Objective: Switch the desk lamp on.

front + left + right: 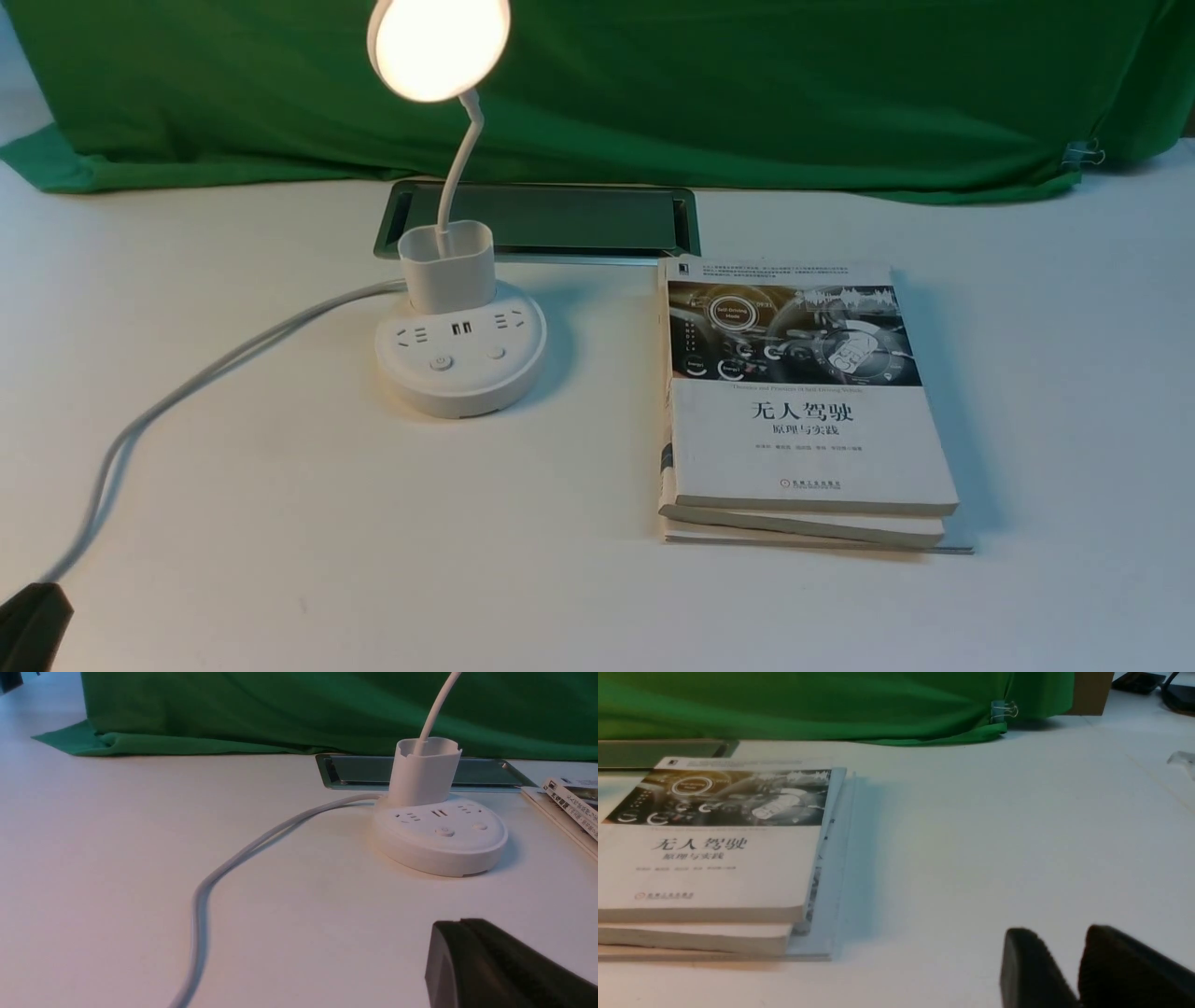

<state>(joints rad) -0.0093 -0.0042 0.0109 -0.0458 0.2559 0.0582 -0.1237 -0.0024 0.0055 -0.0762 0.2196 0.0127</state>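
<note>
Low at the front view's near-left corner, the left gripper (33, 623) is seen with fingers pressed together, empty. The right gripper (1073, 970) shows its fingers slightly parted, apparently holding nothing. The lamp (460, 350) stands on the tabletop (280, 523) left of the books (803, 411), its head already glowing. A light, stiff plastic base is judged; only its buttons (440, 362) should be pressed, never the bendable neck.

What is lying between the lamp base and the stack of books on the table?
Nothing: in the front view, only bare white table lies between the desk lamp base and the stack of books. The left wrist view shows the same gap.
</note>
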